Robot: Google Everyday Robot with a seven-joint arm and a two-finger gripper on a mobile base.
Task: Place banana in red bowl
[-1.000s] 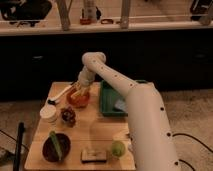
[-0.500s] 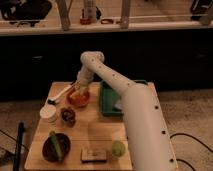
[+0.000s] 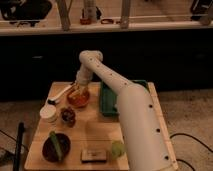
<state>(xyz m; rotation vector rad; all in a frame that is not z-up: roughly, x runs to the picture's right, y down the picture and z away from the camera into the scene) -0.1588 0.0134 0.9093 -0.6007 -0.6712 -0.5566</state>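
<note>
The red bowl (image 3: 79, 99) sits at the back left of the wooden table. My gripper (image 3: 76, 90) hangs right over its left part, at the end of the white arm that reaches in from the lower right. A yellow patch of the banana (image 3: 73, 93) shows inside the bowl just under the gripper. Whether the gripper still touches the banana cannot be made out.
A green tray (image 3: 116, 102) stands right of the bowl. A white utensil (image 3: 60, 93), a white cup (image 3: 48, 114) and a small dark object (image 3: 67, 116) lie to the left. Near the front are a maroon bowl (image 3: 49, 150) holding a green vegetable piece (image 3: 56, 144), a dark block (image 3: 94, 155) and a green fruit (image 3: 117, 148).
The arm has stayed over the red bowl with only a slight shift; the banana remains under the gripper in the bowl.
</note>
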